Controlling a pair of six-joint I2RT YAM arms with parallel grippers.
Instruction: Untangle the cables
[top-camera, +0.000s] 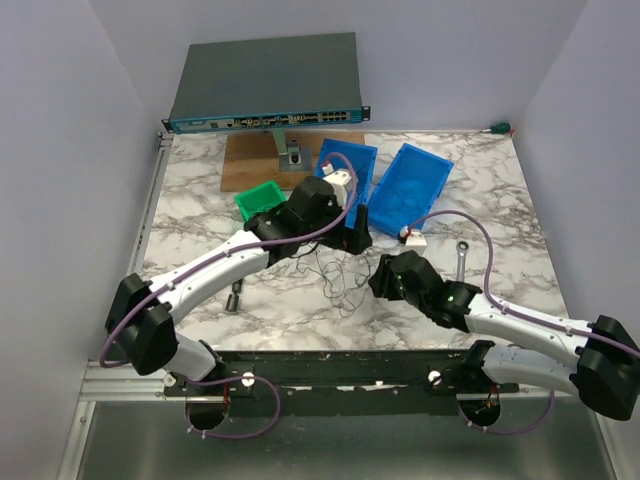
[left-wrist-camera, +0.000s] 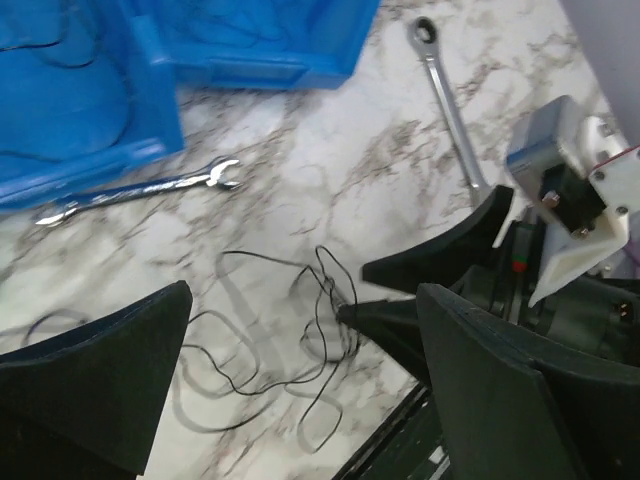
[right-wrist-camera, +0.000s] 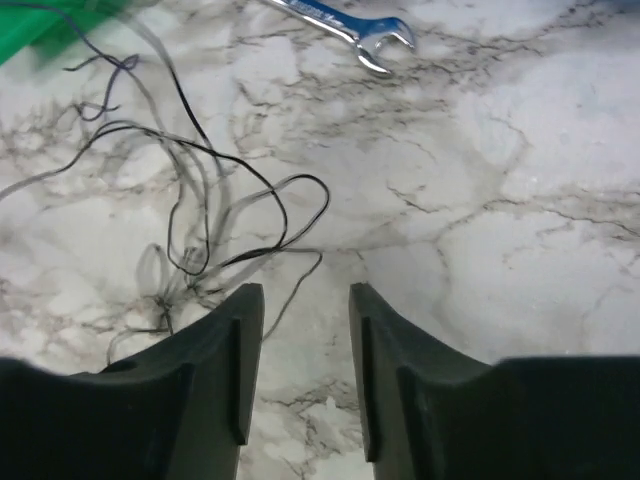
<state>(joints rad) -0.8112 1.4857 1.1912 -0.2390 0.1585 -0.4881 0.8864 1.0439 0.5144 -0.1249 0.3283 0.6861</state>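
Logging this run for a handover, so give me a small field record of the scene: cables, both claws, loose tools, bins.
cables: one loose thin tangle lying on the marble table
left claw: wide open over the tangle
right claw: partly open, holding nothing
tools: combination wrench, ratchet wrench, both on the table
bins: blue bin, second blue bin, green bin, beyond the tangle

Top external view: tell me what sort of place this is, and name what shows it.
Probably a robotics lab work cell, not a home: a marble-patterned table boxed in by plain walls, a network switch at its back edge, and blue parts bins beside a wrench.
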